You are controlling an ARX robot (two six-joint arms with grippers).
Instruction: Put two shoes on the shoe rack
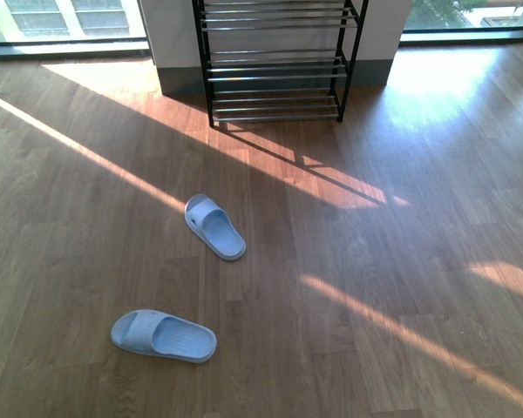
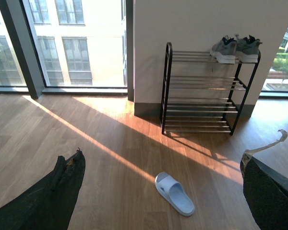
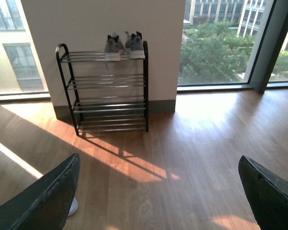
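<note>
Dark fingers of your left gripper (image 2: 162, 155) and right gripper (image 3: 159, 158) stand spread wide, holding nothing.
You face the multi-tier shoe rack with black metal side frame and chrome rods (image 1: 275, 65), which stands against a white wall. On the rack's top tier, at its right end as you face it, sits the pair of grey knit lace-up sneakers with white soles (image 2: 235, 48), side by side. One pale blue rubber slide (image 1: 214, 226) lies on the wooden floor (image 1: 401, 287) in front of the rack, well apart from it. The second pale blue slide (image 1: 164, 336) lies farther still from the rack, out toward its left.
</note>
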